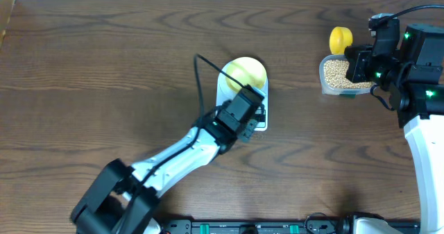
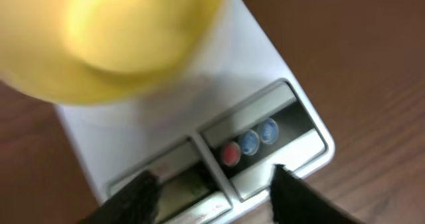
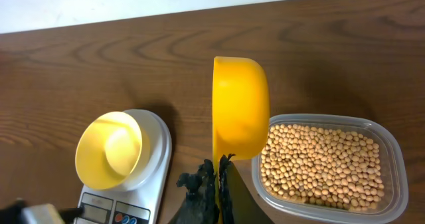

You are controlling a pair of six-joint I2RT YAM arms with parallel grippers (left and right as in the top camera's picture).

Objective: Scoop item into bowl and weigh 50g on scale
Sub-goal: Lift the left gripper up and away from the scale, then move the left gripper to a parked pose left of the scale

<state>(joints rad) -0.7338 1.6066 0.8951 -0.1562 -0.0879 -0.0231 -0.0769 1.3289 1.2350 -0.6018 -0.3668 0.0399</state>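
Observation:
The pale yellow bowl stands empty on the white scale. My left gripper hovers over the scale's front edge, above its display and round buttons. Its jaws are apart and hold nothing. My right gripper is shut on the handle of a bright yellow scoop, held on edge beside the beans. No beans show in the scoop.
The beans lie in a clear plastic container at the right of the brown wooden table. A black cable runs from the left arm past the scale. The table's back edge runs close behind the container.

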